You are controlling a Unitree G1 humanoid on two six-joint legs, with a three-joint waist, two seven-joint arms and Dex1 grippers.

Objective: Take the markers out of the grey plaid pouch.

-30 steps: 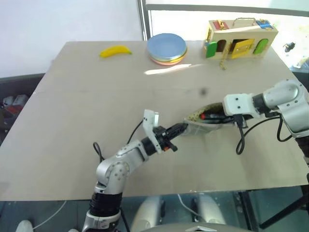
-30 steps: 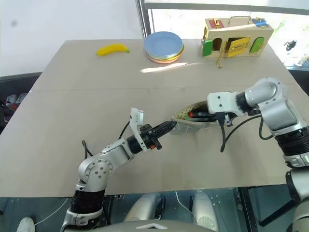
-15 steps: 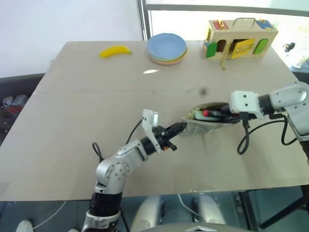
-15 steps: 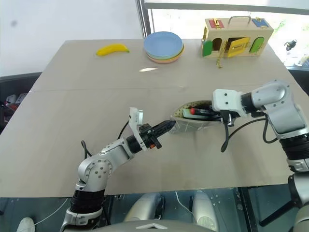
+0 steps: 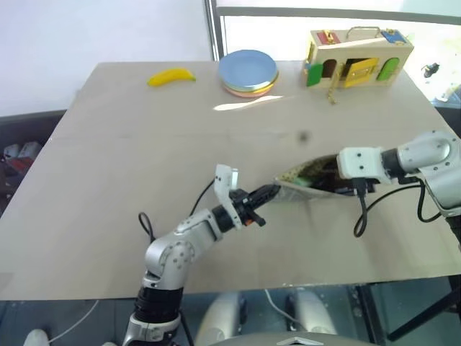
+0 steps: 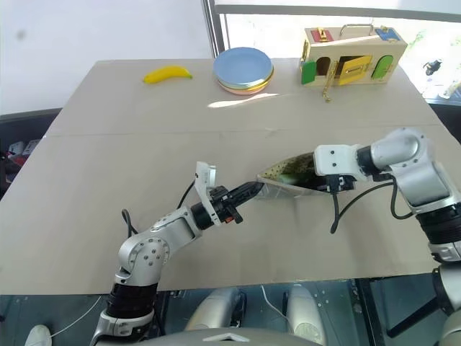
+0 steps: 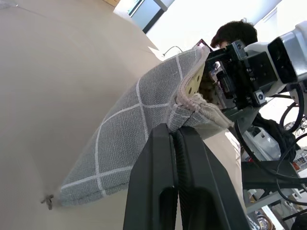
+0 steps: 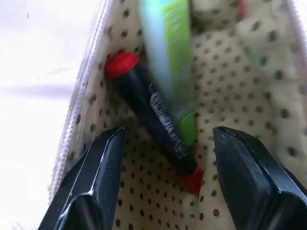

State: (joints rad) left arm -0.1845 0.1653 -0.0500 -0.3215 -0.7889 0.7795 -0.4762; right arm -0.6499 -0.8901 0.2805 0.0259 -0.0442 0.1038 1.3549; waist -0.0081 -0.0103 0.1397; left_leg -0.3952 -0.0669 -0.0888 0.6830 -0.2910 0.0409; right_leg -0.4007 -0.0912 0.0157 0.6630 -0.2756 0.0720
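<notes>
Near the middle of the smooth tan surface (image 5: 144, 144), the soft grey plaid fabric pouch (image 7: 139, 120), its pale grid woven and its lining tan with dark dots, is pinched at one edge by the closed left tool (image 7: 176, 139) and held gaping. Inside, a slim black marker with red ends (image 8: 153, 120) and a glossy light green marker (image 8: 170, 57) are seen lying crossed and touching, between the spread fingers of the right tool (image 8: 168, 148), which grips nothing. Wide bare room is left all around the pouch.
</notes>
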